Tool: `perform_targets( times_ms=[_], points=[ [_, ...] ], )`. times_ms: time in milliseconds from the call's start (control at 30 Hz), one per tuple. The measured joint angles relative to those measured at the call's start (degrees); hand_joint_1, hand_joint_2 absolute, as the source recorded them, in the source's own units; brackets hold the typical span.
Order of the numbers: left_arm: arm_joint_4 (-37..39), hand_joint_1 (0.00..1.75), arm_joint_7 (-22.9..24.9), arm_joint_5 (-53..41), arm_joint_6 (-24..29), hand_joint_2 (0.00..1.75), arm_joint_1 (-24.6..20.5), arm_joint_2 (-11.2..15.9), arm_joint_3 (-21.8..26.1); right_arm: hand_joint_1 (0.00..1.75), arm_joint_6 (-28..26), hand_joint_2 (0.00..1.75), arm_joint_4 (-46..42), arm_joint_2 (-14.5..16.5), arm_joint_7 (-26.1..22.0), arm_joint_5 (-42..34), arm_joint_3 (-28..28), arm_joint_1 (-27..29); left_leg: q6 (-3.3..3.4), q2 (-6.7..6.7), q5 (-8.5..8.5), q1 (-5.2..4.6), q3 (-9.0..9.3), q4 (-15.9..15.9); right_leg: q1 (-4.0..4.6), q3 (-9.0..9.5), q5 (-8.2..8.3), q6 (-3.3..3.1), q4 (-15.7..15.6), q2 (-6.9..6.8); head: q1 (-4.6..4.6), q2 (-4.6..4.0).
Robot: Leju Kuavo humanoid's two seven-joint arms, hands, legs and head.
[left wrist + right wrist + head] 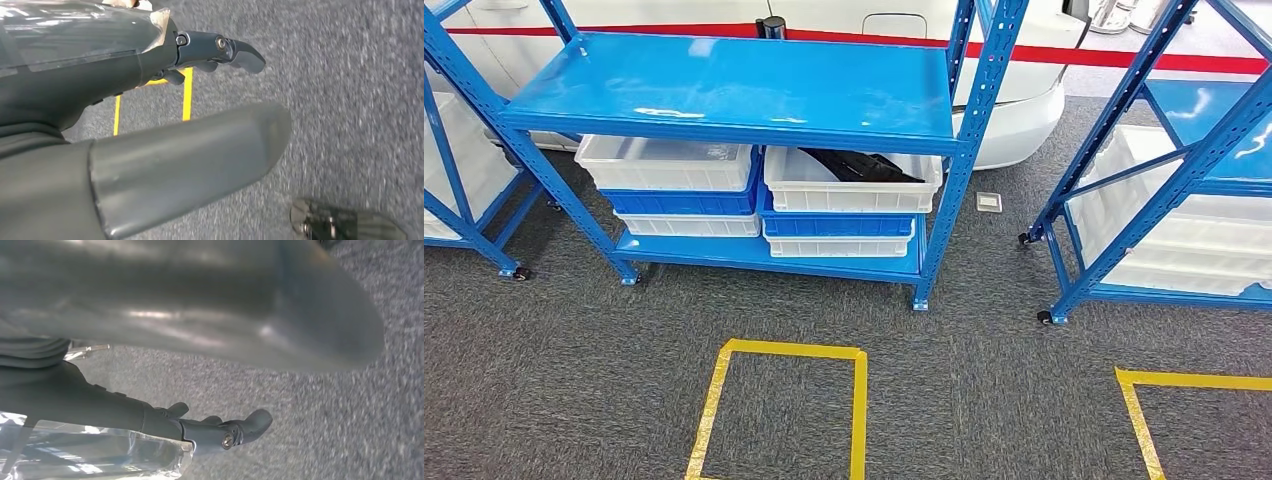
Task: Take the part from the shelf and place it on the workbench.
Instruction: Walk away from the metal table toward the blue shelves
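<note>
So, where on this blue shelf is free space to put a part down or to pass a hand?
The top board of the blue shelf is bare. Below it is crowded: stacked bins fill the lower level, and the upper right bin holds a black part, close under the board.

Blue shelf (724, 85), white and blue bins (669, 165), yellow tape square (784, 400) on grey carpet (984, 380).

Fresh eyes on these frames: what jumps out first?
The blue shelf straight ahead, its top board bare and glossy, with white and blue bins stacked underneath. The upper right bin holds a black part, the only dark thing among them. On the grey carpet in front, a yellow tape square marks the floor; both hands, left hand and right hand, hang over carpet holding nothing.
</note>
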Motion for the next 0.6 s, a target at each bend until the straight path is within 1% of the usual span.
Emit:
perform_targets(
  times_ms=[600],
  points=[
    [-2.7,0.00,-2.6,16.1,-13.1,0.00,3.2,2.8,-12.0,0.00,13.2,0.00,-3.4,-2.3,-3.6,-21.2,17.6,3.6,0.00,0.00,0.00,0.00,-0.01,0.0,0.00,-0.01,0.00,0.00,0.0,-0.02,0.00,0.00]
  ],
)
